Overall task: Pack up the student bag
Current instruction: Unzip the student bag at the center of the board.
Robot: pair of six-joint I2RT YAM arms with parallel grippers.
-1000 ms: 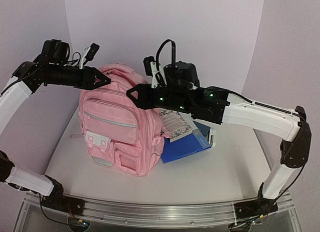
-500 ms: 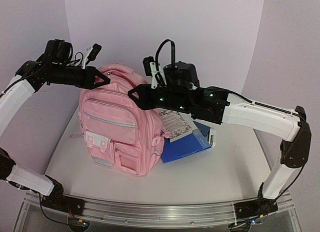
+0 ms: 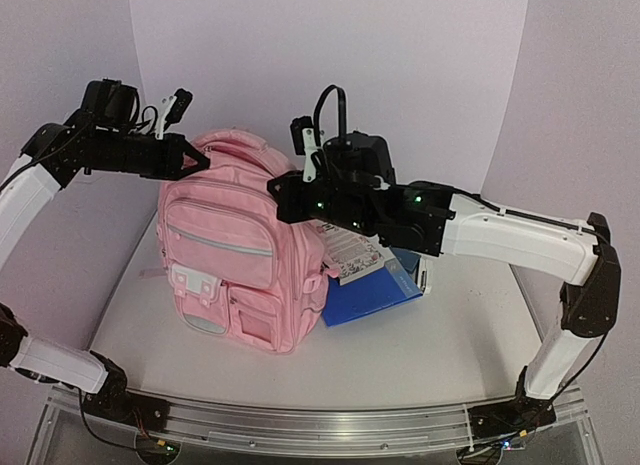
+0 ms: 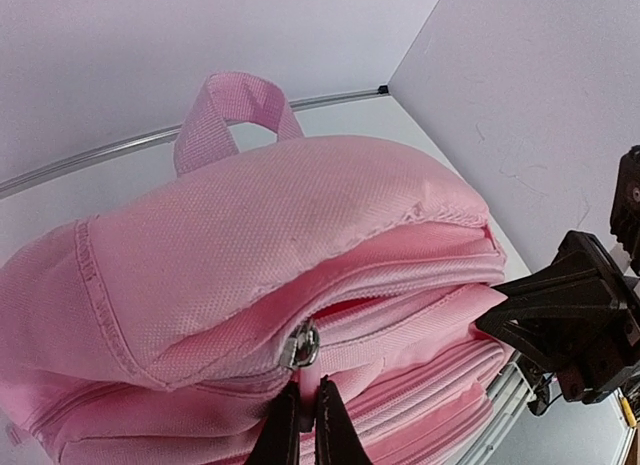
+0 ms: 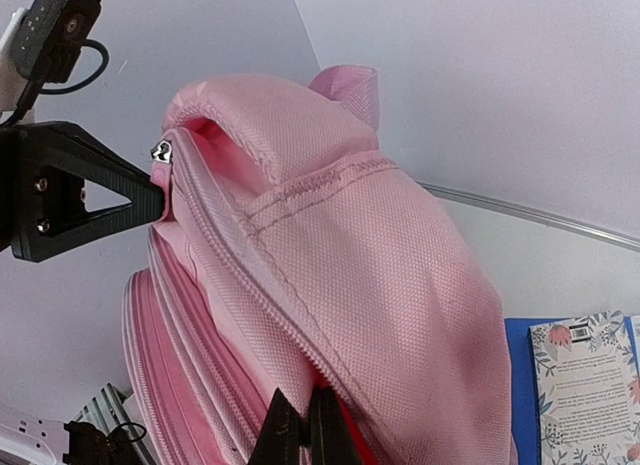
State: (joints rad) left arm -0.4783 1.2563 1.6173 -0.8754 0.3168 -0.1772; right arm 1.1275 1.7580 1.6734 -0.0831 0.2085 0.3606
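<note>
The pink student bag (image 3: pixel 235 250) stands upright on the white table (image 3: pixel 440 335), front pockets toward me. My left gripper (image 3: pixel 203 157) is at the bag's top left, shut on the pink zipper pull (image 4: pixel 306 390) just below the metal slider (image 4: pixel 300 345). My right gripper (image 3: pixel 274 191) is at the top right, shut on the pink fabric edge (image 5: pixel 318 380) beside the zipper teeth, where red lining shows. In the left wrist view the main compartment gapes slightly behind the slider. The top handle (image 4: pixel 232 97) stands up behind.
A blue folder (image 3: pixel 375 290) lies flat to the bag's right, with a floral-patterned notebook (image 3: pixel 352 250) on it, partly under my right arm. A metal rail (image 3: pixel 300 425) runs along the near table edge. Purple walls close in behind and on both sides.
Both grippers have shut, the left on the zipper pull and the right on the bag's edge. The left tip has drawn slightly left and the right tip slightly right.
</note>
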